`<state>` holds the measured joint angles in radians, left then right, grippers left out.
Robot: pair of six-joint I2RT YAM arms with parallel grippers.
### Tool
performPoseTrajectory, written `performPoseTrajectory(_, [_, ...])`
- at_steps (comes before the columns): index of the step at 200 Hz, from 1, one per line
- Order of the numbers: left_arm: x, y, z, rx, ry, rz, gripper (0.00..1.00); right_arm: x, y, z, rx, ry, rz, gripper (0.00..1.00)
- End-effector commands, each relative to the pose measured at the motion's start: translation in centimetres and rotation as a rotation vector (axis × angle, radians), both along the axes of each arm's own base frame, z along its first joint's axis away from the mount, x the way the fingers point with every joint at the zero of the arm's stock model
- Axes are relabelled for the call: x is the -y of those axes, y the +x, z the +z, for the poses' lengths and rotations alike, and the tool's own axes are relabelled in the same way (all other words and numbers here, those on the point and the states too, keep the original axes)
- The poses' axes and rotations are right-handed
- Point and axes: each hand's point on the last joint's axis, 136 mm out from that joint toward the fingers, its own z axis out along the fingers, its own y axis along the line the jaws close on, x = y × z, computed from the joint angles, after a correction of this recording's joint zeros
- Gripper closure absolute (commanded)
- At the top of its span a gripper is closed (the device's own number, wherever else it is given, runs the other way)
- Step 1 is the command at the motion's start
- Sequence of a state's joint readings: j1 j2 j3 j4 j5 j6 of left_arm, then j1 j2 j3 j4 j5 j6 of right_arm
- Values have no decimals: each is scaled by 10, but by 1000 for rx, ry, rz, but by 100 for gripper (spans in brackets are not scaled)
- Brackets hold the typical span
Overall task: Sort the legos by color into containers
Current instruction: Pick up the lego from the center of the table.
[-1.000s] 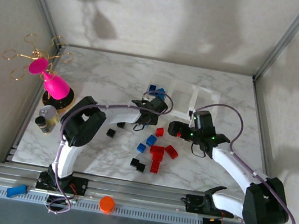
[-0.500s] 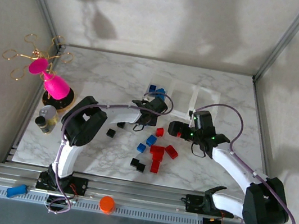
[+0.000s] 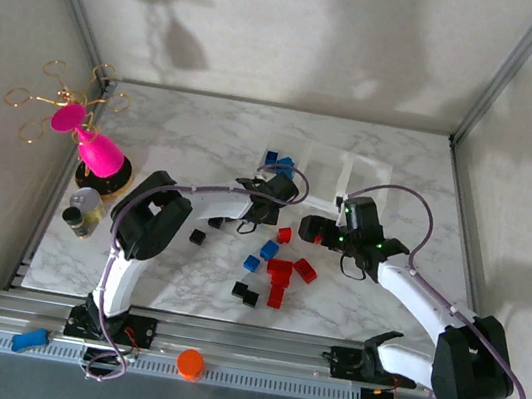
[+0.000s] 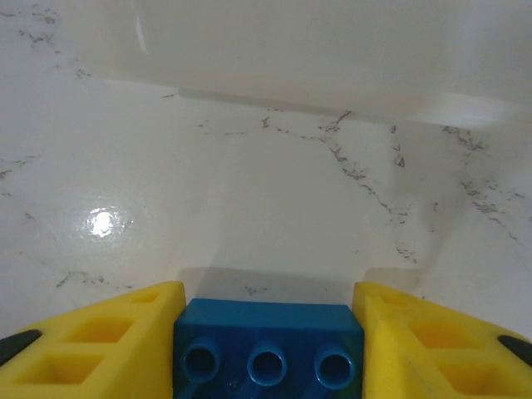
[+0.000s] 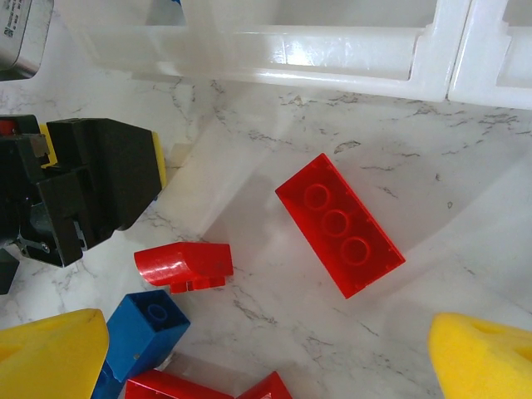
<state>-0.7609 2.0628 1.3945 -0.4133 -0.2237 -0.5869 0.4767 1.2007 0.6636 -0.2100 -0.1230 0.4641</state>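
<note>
The blue brick (image 4: 268, 349), on the table (image 4: 249, 191) just near of the containers (image 4: 332, 50), is being clamped by the part-closed left gripper (image 3: 272, 184); the right gripper (image 5: 266, 357) is spread wide, empty. If gripped shallowly, the brick may be dropped short of the containers.

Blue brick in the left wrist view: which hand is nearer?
Left. The left hand has the blue brick between its fingers; the right hand hangs open to the right, above a red brick.
</note>
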Motion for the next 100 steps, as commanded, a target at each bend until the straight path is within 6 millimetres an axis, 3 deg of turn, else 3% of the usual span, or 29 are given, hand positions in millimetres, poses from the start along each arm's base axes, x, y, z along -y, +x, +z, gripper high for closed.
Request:
performPoseTrajectory(1, [-5,5,19,19,2,11,51,-1,4,5,21,-7,-2,1])
performPoseTrajectory(58, [-8,13,89,153,-62,32,52,-1,20,26,62,31,-20,1])
performPoseTrajectory(78, [-4,27,111,210,-75,41,52,4,31,31,73,24,-53,1])
performPoseTrajectory(100, [5,47,120,232,-77,46,52,6,39,38,84,42,-68,1])
